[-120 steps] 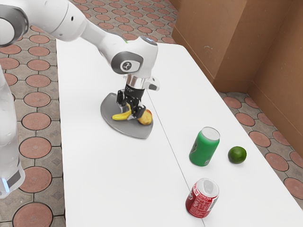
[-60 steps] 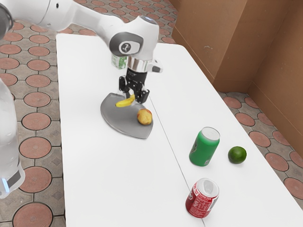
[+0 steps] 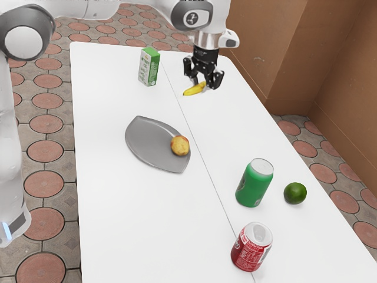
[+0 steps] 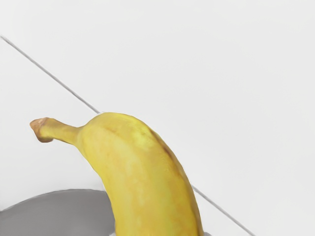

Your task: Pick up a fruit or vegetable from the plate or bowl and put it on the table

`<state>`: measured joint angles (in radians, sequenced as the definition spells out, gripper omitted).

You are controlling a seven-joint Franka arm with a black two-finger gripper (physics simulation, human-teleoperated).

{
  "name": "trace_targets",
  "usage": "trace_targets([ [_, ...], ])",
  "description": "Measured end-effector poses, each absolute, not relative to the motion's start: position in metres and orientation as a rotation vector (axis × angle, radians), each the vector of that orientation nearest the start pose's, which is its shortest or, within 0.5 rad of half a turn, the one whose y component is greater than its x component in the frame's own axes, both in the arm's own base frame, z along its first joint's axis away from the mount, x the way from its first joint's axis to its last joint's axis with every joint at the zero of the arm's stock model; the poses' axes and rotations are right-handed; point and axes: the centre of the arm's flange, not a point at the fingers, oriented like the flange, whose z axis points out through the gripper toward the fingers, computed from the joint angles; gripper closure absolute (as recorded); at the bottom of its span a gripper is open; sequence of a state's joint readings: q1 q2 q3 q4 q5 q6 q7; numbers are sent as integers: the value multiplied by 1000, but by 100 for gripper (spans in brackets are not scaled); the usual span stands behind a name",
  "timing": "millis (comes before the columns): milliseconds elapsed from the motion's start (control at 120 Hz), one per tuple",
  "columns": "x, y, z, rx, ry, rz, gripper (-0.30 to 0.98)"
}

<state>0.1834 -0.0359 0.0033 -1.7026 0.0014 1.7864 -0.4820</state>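
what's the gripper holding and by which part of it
The banana, held along its body, away from the stem; how near its other end the gripper grips cannot be told.

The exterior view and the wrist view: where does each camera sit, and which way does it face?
Exterior view: beside the arm and above the table, looking down across it; much of the arm and the gripper show.
Wrist view: on the arm's hand, looking down past the held banana toward the tabletop.
Both share the banana, the gray plate, the white tabletop and its thin dark line.
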Motion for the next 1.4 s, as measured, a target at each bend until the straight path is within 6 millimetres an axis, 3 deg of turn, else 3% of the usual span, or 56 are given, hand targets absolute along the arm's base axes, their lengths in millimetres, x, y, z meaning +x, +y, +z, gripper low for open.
trace_targets([
  [142,582,131,582,-2925,-1061,-160,57],
  [283,602,135,560,-2908,-1048,-117,58],
  [517,624,157,504,-2888,-1078,-8,57],
  [625,627,164,495,-2884,-1089,4,57],
  [692,628,163,494,-2884,-1086,3,51],
  [817,628,164,500,-2886,-1082,-16,22],
  [925,629,163,507,-2888,-1079,-30,10],
  [1225,625,163,515,-2891,-1082,-18,1],
  [1400,599,151,568,-2913,-1077,-49,0],
])
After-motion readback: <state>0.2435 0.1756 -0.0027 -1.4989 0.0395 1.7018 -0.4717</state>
